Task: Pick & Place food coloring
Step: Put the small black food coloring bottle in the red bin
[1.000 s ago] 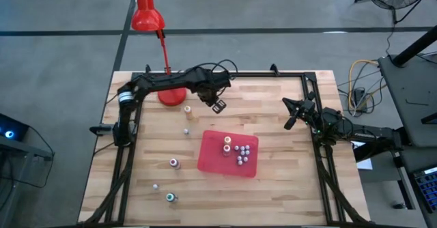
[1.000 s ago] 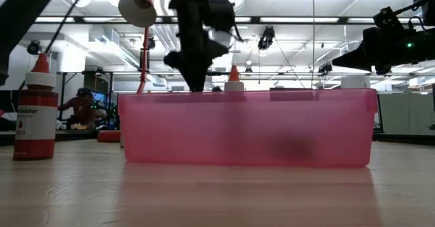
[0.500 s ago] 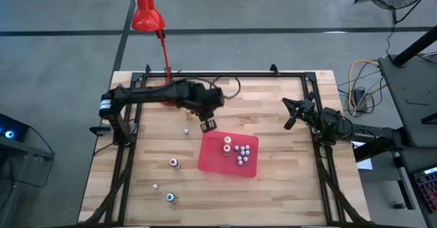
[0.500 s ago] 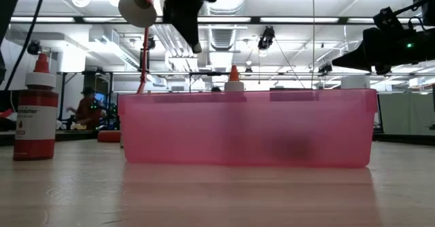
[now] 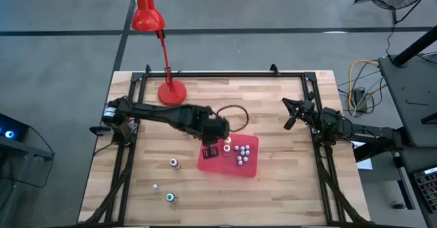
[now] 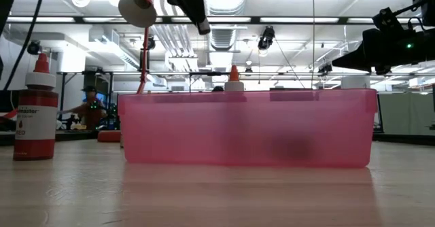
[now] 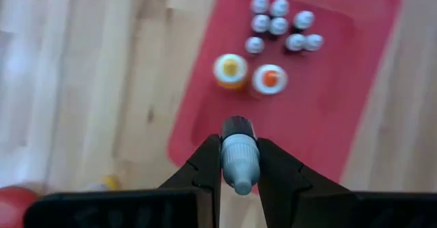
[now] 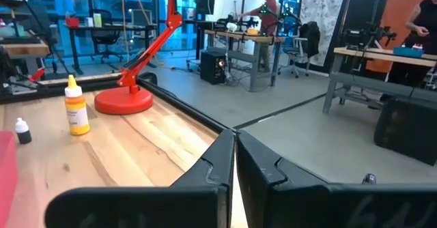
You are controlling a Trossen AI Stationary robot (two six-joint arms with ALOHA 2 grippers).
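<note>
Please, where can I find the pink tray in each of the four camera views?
High view: pink tray at table centre, under the left gripper.
Low view: fills the middle.
Left wrist view: ahead, behind the held small bottle.
Right wrist view: only a pink edge, likely it.
Shared landmark: red lamp.

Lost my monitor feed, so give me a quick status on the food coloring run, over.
Left gripper shut on a small bottle, above the pink tray. Right gripper shut, parked at table's right edge. Nothing in the way.

Grey floor (image 5: 273,9) around the wooden table (image 5: 273,91); workbenches (image 8: 382,57); ceiling strip lights (image 6: 285,20).
</note>
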